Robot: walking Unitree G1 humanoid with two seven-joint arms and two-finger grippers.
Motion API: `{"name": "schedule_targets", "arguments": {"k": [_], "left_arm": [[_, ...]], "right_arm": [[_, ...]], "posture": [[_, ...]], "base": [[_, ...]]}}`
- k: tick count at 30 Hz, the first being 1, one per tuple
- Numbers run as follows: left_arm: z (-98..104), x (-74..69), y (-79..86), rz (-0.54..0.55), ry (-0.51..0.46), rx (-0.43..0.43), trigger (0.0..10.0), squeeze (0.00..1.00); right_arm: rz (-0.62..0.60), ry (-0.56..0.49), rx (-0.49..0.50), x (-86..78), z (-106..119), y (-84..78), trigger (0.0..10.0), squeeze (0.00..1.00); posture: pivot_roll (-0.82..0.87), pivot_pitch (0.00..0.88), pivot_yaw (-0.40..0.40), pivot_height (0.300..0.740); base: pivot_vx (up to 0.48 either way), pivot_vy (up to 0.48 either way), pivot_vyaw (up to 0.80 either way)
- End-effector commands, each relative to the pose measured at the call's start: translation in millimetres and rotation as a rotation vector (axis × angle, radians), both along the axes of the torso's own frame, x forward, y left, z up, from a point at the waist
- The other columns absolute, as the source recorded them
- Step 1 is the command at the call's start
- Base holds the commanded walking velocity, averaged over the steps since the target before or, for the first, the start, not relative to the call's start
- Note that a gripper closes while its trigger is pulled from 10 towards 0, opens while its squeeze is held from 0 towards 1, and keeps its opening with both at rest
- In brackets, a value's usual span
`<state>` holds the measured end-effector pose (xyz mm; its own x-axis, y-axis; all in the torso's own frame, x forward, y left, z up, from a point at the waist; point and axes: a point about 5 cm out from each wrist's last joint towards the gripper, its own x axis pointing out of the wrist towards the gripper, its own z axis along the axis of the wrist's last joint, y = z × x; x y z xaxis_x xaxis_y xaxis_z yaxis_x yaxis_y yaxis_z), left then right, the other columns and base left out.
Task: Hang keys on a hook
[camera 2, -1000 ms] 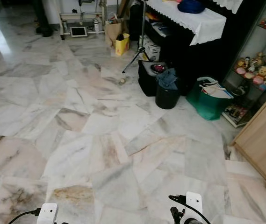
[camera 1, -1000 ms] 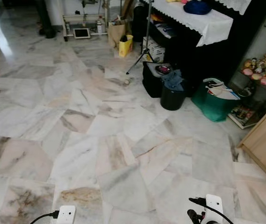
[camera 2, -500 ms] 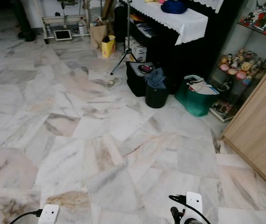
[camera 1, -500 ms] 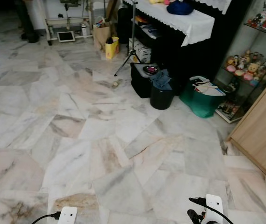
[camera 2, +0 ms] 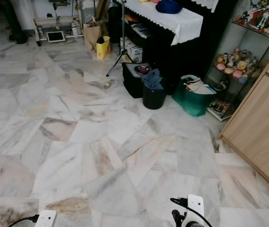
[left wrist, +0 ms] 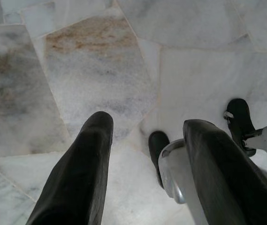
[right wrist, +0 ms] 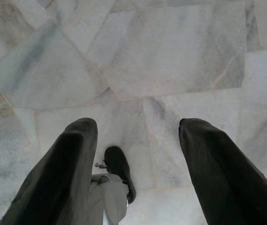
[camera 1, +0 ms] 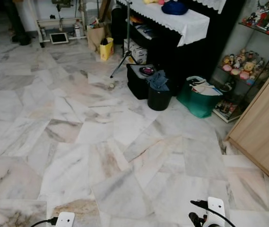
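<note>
Both arms hang idle over the marble floor [camera 1: 77, 142]. The left claw [left wrist: 147, 159] and right claw [right wrist: 138, 154] each have their 2 fingers spread apart, holding nothing. The keys and hook cannot be made out, perhaps hidden among clutter near the black bin [camera 1: 159, 98].

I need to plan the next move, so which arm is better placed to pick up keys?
Neither has an edge yet. The left gripper and right gripper both hang open over the marble floor, holding nothing, with no keys or hook in sight.
</note>
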<state>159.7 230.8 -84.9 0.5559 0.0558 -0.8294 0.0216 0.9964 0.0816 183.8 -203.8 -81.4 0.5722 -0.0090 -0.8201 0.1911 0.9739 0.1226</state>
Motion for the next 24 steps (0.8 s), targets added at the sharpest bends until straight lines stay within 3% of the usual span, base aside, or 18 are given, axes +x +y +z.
{"name": "schedule_targets", "arguments": {"k": [1,11,24], "left_arm": [[-1.8,-3.3,-1.0,-0.029,0.019,0.01,10.0,0.0],[1.6,6.4,-4.0,-0.042,-0.003,0.009,10.0,0.0],[1.2,6.9,-6.5,-0.04,-0.003,0.004,10.0,0.0]], "right_arm": [[-0.019,-0.002,0.002,-0.7,-0.2,-0.6,10.0,0.0],[-0.031,-0.007,0.005,0.8,0.3,0.6,10.0,0.0],[-0.025,-0.008,0.003,1.9,1.0,-0.7,10.0,0.0]], "posture": [[0.07,0.0,-0.04,0.74],[0.07,0.0,-0.038,0.74],[0.08,0.0,-0.047,0.74]], "base": [[0.0,0.0,-0.68],[0.0,0.0,-0.67],[0.0,0.0,-0.66]]}}
